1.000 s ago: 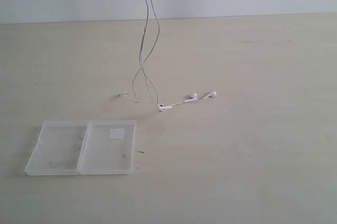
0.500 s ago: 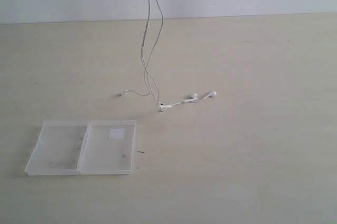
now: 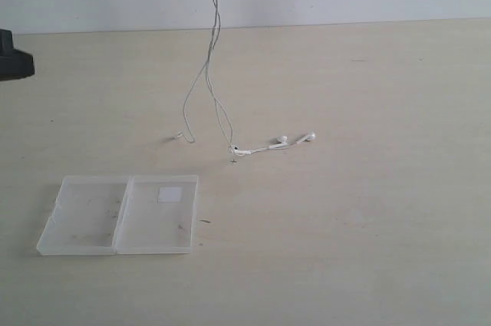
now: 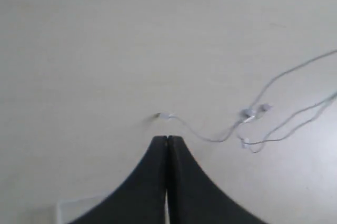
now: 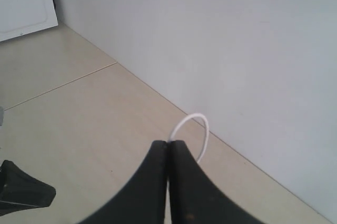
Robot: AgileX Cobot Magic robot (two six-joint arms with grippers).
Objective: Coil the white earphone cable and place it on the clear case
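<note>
Pale table (image 3: pixel 345 265): right gripper (image 5: pixel 168 142) pinching white earphone cable (image 3: pixel 209 73) high; closed, empty left gripper (image 4: pixel 167 138) just coming in from left; clear case (image 3: pixel 84 218) waiting.

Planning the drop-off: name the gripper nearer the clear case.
Left, apparently: left gripper hovers over the table by the clear case; right gripper is raised high, pinching the white earphone cable.

No legible text, brand, number or sign in any view. Only label-like item: small white square sticker (image 3: pixel 169 194) on the right half of the case (image 3: pixel 84 218), seemingly blank, any print too small to make out.
</note>
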